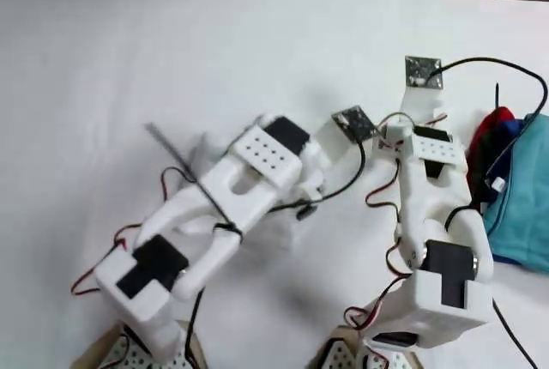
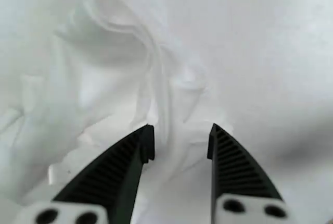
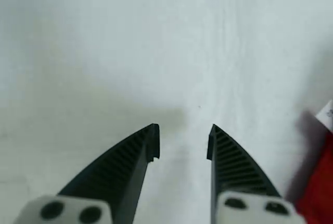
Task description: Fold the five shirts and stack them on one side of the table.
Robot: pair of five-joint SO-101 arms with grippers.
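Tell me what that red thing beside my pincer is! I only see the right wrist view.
Observer: It is a red shirt in a pile at the edge of the table.
Operator: Is anything on it?
Observer: A teal shirt covers most of the pile, and a blue one peeks out beside the red.
Operator: What about the other arm?
Observer: The left pincer is open over a crumpled white shirt.
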